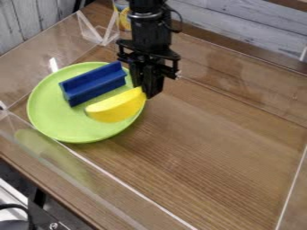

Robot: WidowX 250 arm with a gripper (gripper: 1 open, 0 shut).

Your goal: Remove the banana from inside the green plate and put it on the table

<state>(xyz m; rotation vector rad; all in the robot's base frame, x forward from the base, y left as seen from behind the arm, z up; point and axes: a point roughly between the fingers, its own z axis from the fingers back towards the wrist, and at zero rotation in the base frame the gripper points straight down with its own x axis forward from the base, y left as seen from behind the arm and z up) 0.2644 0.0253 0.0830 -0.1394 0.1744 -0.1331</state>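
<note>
The gripper [146,88] has its jaws at the upper right end of the yellow banana [117,106] inside the green plate [74,128], though whether they are clamped on it cannot be told, and the smooth, probably light and stiff toy might slip unless pinched nearer its middle.

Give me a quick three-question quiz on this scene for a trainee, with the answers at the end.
1. True or false: the stubby yellow plastic banana lies outside the rim of the round lime-green plate.
2. Fill in the blank: the long rectangular block on the plate is ____.
3. Which is nearer the black robot gripper: the banana or the bare near-left rim of the plate?

Key: 1 false; 2 blue; 3 the banana.
</note>
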